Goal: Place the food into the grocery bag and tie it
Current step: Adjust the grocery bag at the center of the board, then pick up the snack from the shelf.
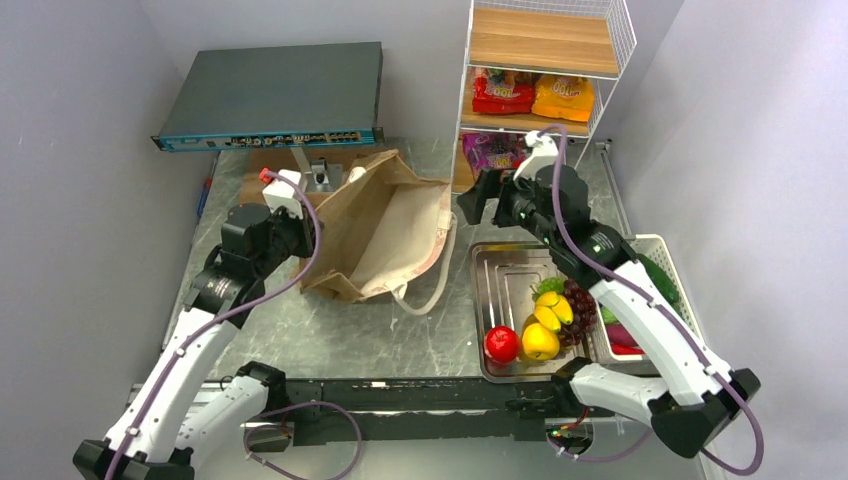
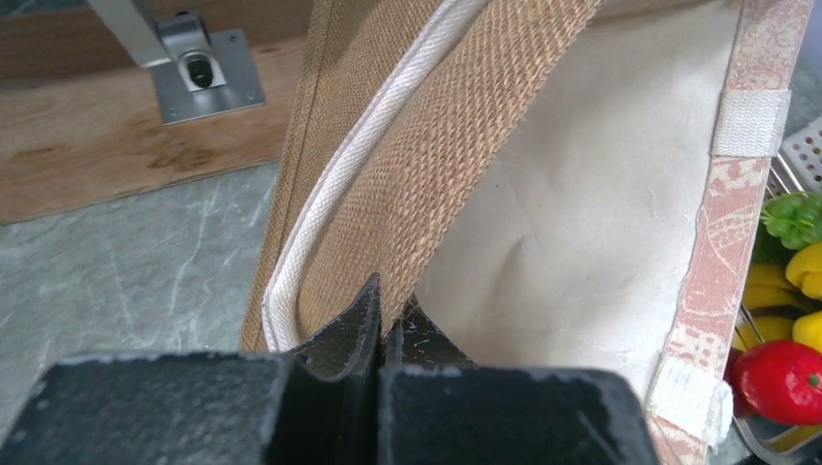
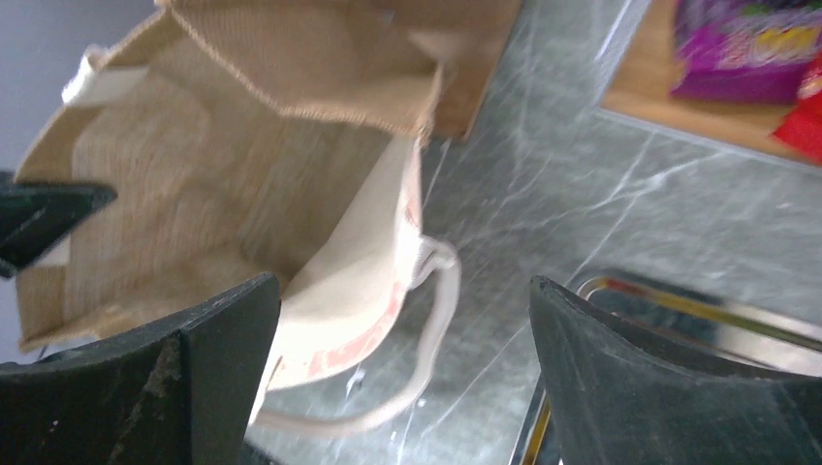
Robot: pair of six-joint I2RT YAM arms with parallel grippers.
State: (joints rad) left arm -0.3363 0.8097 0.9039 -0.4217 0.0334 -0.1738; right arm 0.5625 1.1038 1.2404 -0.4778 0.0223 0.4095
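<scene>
Left gripper (image 2: 380, 291): jaws together, clamped on the left rim of the grocery bag (image 1: 385, 225), whose mouth is open. The woven, cloth-lined wall looks limp and will probably sag, so hold it by the bound rim. Right gripper (image 1: 475, 205): jaws wide apart, empty, just right of the bag. Food (image 1: 540, 340) lies in the tray (image 1: 490, 258) right of the bag. It is probably light, firm and smooth; grasp each piece across its middle.

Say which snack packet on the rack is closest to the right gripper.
The purple packet, beside a red packet on the lower shelf by the right gripper; another red packet and the orange packet lie a shelf higher.
</scene>
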